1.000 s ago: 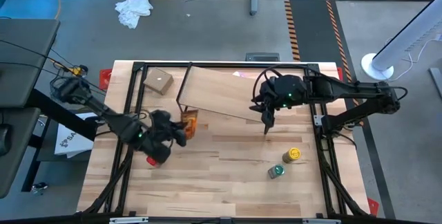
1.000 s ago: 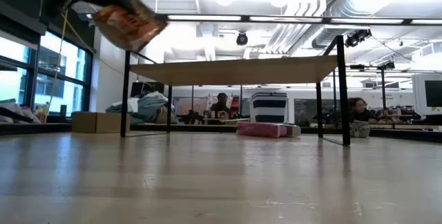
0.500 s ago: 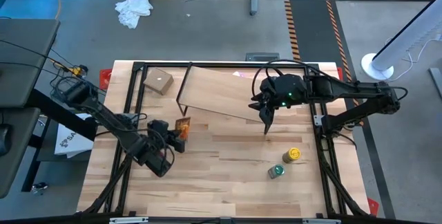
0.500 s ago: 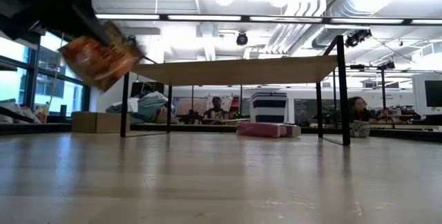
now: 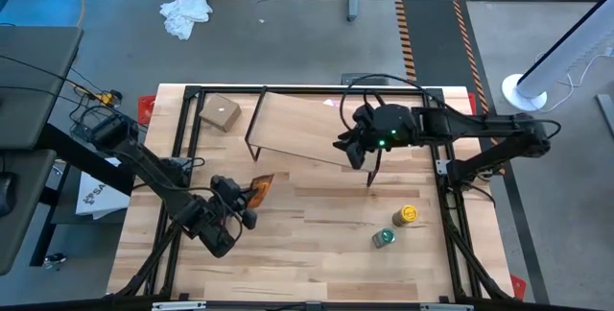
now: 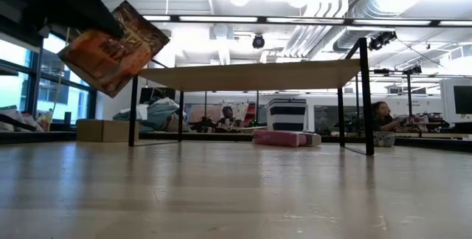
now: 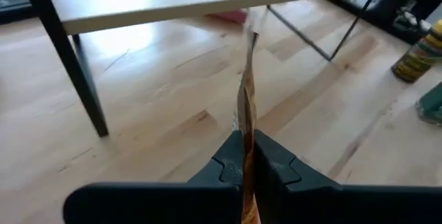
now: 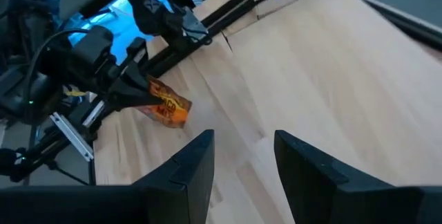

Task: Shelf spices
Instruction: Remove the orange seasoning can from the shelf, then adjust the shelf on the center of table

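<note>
The flat orange-brown packet [image 5: 257,189] is shut in my left gripper [image 5: 242,199], in the air in front of the shelf's left end [image 6: 110,47]. The shelf [image 5: 297,124] stands at the table's far side on black legs. My right gripper [image 5: 347,146] hovers open above the plank's right half [image 8: 242,158], touching nothing. The yellow jar [image 5: 408,215] and the green-lidded jar [image 5: 384,238] stand on the table near the right edge. The red container is not in sight. My left gripper pinches the packet between its two fingers [image 7: 231,160] at one end [image 7: 245,137]. The fingers reach out from the table's near-left side toward the shelf. The packet sticks out forward past them, edge-on in the wrist view, tilted and lifted clear of the table [image 6: 110,47].
A tan cardboard box [image 5: 221,111] sits at the far left corner beside the shelf. A pink-purple packet [image 6: 284,137] lies under the shelf. Bare tabletop [image 5: 317,225] stretches between the packet and the jars. People sit in the room beyond.
My left gripper has carried the packet away from the shelf's left end toward the near edge. The packet first came lower, then turned so its printed face shows in the low view. My right gripper has shifted a little toward the table's left above the plank.
</note>
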Controlling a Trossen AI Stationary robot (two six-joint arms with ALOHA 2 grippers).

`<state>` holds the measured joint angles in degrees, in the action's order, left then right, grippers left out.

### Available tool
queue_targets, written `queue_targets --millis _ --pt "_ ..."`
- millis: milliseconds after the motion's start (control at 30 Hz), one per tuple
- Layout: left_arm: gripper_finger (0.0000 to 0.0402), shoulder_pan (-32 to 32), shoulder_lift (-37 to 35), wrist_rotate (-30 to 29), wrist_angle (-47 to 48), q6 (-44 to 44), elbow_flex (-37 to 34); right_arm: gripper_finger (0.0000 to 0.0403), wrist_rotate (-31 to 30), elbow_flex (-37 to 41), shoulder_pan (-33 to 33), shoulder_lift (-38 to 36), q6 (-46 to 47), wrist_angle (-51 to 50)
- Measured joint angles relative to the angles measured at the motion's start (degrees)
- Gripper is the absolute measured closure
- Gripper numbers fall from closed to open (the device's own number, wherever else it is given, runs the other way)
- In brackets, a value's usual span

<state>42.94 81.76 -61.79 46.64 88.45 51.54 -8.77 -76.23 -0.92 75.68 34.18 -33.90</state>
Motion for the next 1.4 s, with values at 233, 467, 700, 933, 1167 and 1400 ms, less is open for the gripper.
queue_targets --millis 233,467,700,933,1167,1400 --pt "0.0395 0.6 0.0 -8.6 -10.6 10.7 -7.7 0.0257 0.1 0.0 -2.6 3.5 0.4 2.6" --pt "0.0385 0.5 0.0 -12.2 -14.1 10.7 -12.0 0.0257 0.0 0.0 -5.3 3.8 -3.2 4.8" --pt "0.0322 0.4 0.0 -17.0 -15.3 -6.1 -12.0 0.0257 -2.9 0.0 -8.5 5.2 -7.6 4.5" --pt "0.0252 -2.6 0.7 -18.8 -23.9 -1.7 -18.8 0.0257 -9.8 0.2 -11.7 6.2 -7.2 3.5" --pt "0.0226 -1.0 2.3 -13.3 -33.8 -1.8 -24.3 0.0257 -12.2 0.2 -13.5 7.2 -2.7 3.2" --pt "0.0224 -3.0 -3.7 6.7 -30.6 -45.0 -15.6 0.0257 -12.0 0.2 -16.6 8.0 1.7 4.4"
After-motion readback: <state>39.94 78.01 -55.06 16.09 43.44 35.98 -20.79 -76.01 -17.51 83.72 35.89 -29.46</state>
